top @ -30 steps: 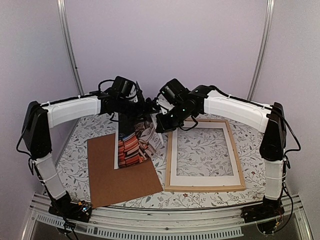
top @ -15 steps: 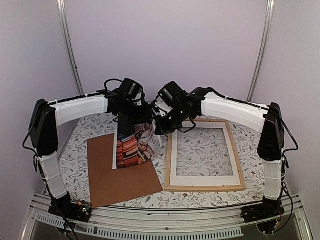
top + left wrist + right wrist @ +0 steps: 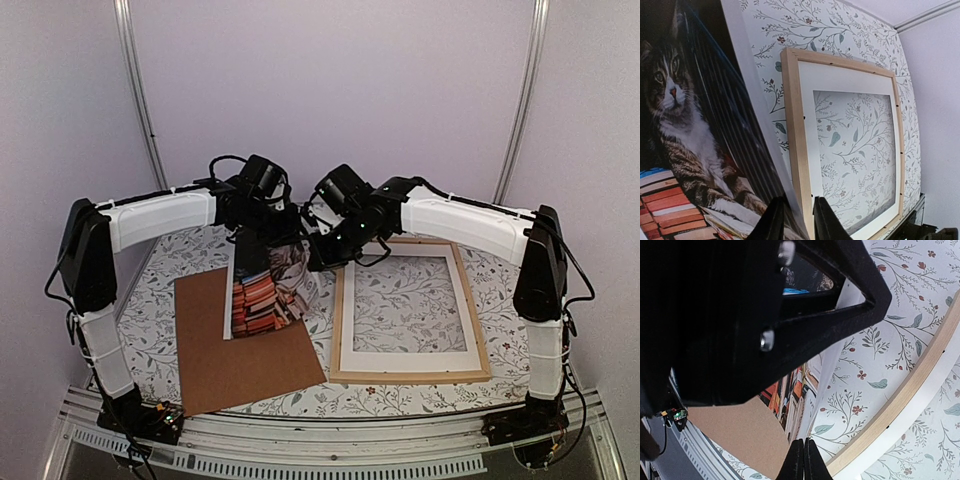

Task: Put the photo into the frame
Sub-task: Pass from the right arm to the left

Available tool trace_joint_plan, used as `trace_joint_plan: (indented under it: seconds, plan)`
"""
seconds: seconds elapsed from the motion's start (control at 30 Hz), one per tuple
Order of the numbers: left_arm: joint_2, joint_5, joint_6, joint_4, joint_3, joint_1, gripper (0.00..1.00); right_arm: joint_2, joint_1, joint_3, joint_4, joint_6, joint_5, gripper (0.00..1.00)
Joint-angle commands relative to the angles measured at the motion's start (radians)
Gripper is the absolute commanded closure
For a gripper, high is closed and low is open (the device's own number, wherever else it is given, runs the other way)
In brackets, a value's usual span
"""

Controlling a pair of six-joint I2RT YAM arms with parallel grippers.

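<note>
The photo [image 3: 262, 290], a tabby cat among stacked books, stands tilted on its lower edge over the brown backing board. My right gripper [image 3: 316, 256] is shut on its right edge; in the right wrist view the fingertips [image 3: 803, 452] pinch the sheet [image 3: 799, 392]. My left gripper [image 3: 284, 236] is at the photo's right edge. In the left wrist view its jaws [image 3: 799, 220] straddle the photo's edge [image 3: 685, 125] with a gap still showing. The light-wood frame [image 3: 410, 377] lies flat to the right, also seen beside the photo as a wooden bar [image 3: 795, 135].
A white mat border [image 3: 400, 360] sits inside the frame. The brown backing board [image 3: 230, 350] lies at the left front on the floral tablecloth [image 3: 180, 250]. The left arm's black wrist [image 3: 740, 315] fills the upper left of the right wrist view.
The left arm has stayed at the photo's right edge and its jaws have narrowed around it. The photo now stands a little lower. The right gripper keeps its hold.
</note>
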Motion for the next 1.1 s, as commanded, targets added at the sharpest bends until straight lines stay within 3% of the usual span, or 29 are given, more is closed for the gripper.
trace_joint_plan:
  seconds: [0.0, 0.47, 0.57, 0.7, 0.8, 1.07]
  plan:
    - [0.009, 0.000, 0.007, 0.003, 0.021, -0.013, 0.78, 0.012, 0.013, -0.008, 0.032, 0.009, -0.023, 0.97]
    - [0.009, 0.048, -0.016, 0.034, 0.016, -0.011, 0.97, 0.017, 0.025, -0.041, 0.079, 0.021, -0.084, 0.88]
    - [0.004, 0.048, -0.016, 0.034, 0.015, -0.011, 1.00, -0.002, 0.025, -0.065, 0.101, 0.024, -0.105, 0.78]
    - [-0.019, 0.048, -0.014, 0.044, -0.001, -0.005, 1.00, -0.038, 0.023, -0.095, 0.121, 0.027, -0.097, 0.50]
    - [-0.045, 0.061, -0.013, 0.054, -0.016, 0.008, 1.00, -0.077, 0.014, -0.119, 0.140, 0.030, -0.101, 0.38]
    - [-0.153, 0.126, -0.016, 0.109, -0.057, 0.051, 1.00, -0.236, -0.059, -0.270, 0.196, 0.044, -0.108, 0.31]
